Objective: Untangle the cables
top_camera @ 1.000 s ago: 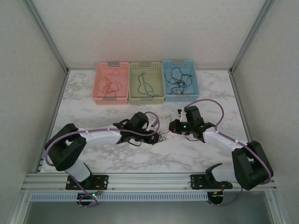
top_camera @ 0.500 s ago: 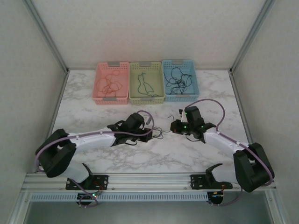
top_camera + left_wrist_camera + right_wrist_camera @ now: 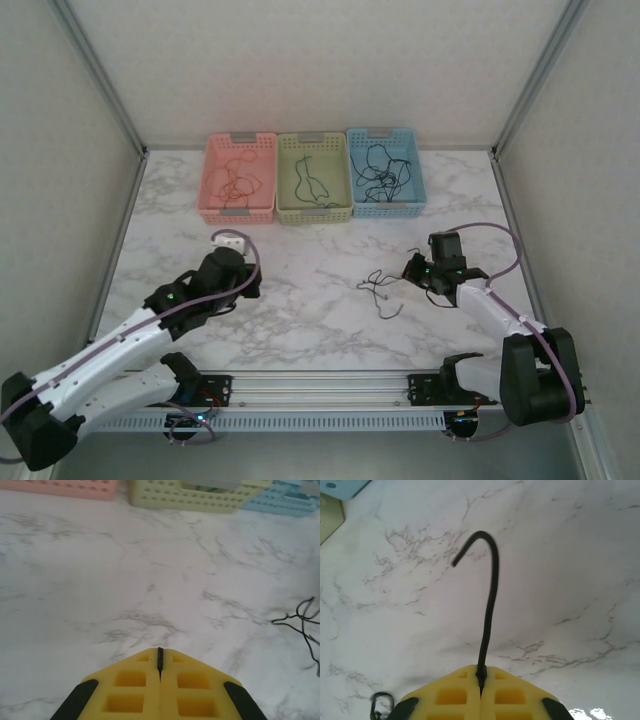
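Top camera's up high behind the arm bases, looking down and forward over the marble table (image 3: 300,330) to the green basket (image 3: 314,178) at the far edge. Left wrist camera sits fairly high, facing that basket from well back. Right wrist camera hangs close over the marble, basket corner at upper left. Top and left wrist views share the black cable (image 3: 380,290) lying this side of the basket.

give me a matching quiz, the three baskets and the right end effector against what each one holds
1 pink basket
2 green basket
3 blue basket
4 right end effector

a black cables lying inside
b red-orange cable
c one black cable, pinched
d green cable

Pairs: 1-b, 2-d, 3-a, 4-c
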Controlling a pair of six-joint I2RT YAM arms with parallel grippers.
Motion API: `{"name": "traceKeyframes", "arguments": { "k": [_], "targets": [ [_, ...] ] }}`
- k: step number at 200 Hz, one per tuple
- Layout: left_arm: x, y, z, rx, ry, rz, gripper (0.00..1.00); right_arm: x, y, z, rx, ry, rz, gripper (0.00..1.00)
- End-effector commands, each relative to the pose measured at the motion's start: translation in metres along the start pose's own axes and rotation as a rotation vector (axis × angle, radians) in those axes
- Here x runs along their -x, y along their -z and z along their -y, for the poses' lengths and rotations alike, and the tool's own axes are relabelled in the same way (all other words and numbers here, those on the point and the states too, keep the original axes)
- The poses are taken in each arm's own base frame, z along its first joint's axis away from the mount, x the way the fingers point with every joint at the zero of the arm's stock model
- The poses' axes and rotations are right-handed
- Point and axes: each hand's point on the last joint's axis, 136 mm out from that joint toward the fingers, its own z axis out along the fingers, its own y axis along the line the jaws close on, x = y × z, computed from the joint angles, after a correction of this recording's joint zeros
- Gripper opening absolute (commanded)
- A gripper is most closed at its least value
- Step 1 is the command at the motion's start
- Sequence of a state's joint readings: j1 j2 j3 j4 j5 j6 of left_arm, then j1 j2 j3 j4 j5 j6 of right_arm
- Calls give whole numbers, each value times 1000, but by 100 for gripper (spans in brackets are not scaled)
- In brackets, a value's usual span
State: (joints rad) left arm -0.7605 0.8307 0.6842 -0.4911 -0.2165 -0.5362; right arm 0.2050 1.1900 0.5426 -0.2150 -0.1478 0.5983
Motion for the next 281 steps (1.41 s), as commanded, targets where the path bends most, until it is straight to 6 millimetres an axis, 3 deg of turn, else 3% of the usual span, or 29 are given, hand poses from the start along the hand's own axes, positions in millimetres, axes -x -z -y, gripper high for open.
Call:
{"name": "traceKeyframes", "arguments": {
  "k": [1,26,46,65,93,136,164,186,230,248,274,281],
  "targets": [
    [-12,7,-34,134,-5,-25,0,1,2,10,-38,-15,9,0],
    [-15,1,-17,49,3,-54,0,-2,1,1,14,-2,-2,0],
    [-23,-8,21,-146,23,-109,0,-3,4,-13,97,1,-3,0],
    [-36,-19,65,-345,42,-196,16,-4,6,-25,165,3,-10,0],
    [-59,-41,105,-407,-40,-274,44,-4,6,-30,194,3,-21,0],
    [-93,-82,160,-512,-96,-385,61,-7,2,-30,190,5,-41,0],
    [-109,-101,184,-567,-91,-435,65,-9,2,-29,185,14,-46,0],
    [-123,-120,189,-559,-94,-473,65,-10,2,-28,185,17,-48,0],
    [-142,-149,179,-469,-114,-501,58,-11,3,-28,190,24,-53,0],
    [-145,-152,182,-485,-103,-512,43,-13,2,-27,187,26,-57,0],
    [-142,-148,179,-472,-103,-504,0,-13,2,-26,185,26,-52,0],
    [-139,-145,176,-460,-108,-493,0,-13,2,-26,182,26,-52,0]
  ]
}}
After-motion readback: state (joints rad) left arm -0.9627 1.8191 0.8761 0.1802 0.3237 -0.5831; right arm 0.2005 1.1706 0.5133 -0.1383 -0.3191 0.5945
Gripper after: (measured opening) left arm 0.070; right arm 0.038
